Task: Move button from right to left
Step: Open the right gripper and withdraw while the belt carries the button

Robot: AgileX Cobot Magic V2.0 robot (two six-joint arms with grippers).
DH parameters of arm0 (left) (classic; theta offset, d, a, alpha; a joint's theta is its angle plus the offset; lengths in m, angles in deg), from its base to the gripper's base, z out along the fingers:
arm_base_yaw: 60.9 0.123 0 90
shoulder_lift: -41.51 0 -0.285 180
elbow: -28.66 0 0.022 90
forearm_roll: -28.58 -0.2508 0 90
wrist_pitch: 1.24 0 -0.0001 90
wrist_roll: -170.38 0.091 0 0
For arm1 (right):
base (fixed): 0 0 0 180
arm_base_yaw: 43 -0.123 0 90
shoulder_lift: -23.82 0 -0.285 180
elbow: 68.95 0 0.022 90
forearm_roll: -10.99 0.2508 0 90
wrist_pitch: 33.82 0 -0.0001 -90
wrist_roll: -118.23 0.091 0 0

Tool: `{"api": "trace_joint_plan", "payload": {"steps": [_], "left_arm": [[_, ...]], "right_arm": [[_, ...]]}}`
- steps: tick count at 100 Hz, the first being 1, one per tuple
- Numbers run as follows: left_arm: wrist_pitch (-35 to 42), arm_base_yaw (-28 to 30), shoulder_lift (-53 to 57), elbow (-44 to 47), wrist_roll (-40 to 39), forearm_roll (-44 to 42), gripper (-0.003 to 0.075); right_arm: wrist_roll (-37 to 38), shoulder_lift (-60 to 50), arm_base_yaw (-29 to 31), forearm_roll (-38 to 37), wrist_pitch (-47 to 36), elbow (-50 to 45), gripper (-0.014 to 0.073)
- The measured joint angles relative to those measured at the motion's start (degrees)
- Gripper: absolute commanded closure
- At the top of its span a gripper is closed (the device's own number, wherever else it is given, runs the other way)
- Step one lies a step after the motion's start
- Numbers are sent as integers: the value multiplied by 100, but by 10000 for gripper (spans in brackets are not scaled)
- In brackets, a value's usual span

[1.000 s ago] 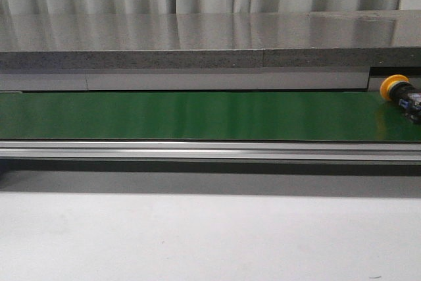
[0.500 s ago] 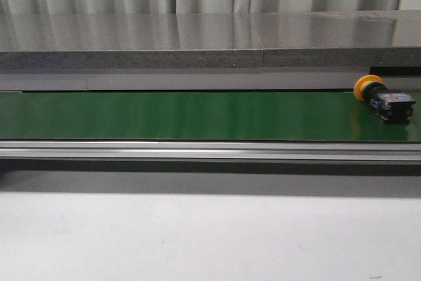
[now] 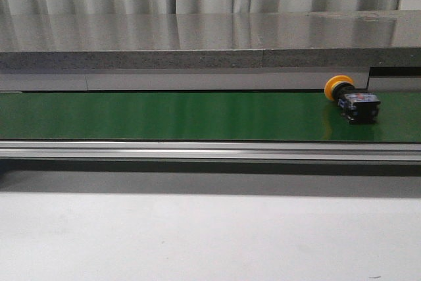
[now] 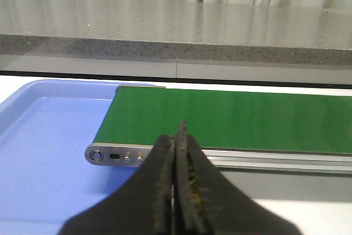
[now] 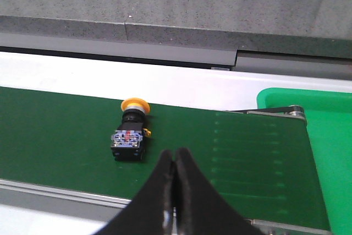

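The button (image 3: 351, 101) lies on its side on the green conveyor belt (image 3: 184, 115), toward the belt's right end, yellow cap pointing to the far rail. The right wrist view also shows the button (image 5: 130, 135), a short way ahead of my right gripper (image 5: 174, 152), which is shut with nothing between its fingers. My left gripper (image 4: 177, 133) is shut and empty too, hovering in front of the belt's left end. Neither gripper appears in the front view.
A blue tray (image 4: 38, 152) sits under the belt's left end. A green bin (image 5: 330, 136) stands past the belt's right end. An aluminium rail (image 3: 210, 151) runs along the belt's near side, and a grey stone ledge (image 3: 197, 41) runs behind it.
The button has travelled leftward along the belt, from the right edge of the front view to well inside it. No gripper shows in the earlier frames.
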Motion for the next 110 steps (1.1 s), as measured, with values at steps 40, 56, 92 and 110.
{"api": "trace_joint_plan", "payload": {"steps": [40,56,92,110], "left_arm": [[0,0,0,0,0,0,740],[0,0,0,0,0,0,740],[0,0,0,0,0,0,741],[0,0,0,0,0,0,740]], "right_arm": [[0,-729,0,0,0,-500,652],[0,-1148,0,0,-35,-605,652],[-16,-2190,0,0,-69,-1008,652],[-16,-2590,0,0,-69,-1060,652]]}}
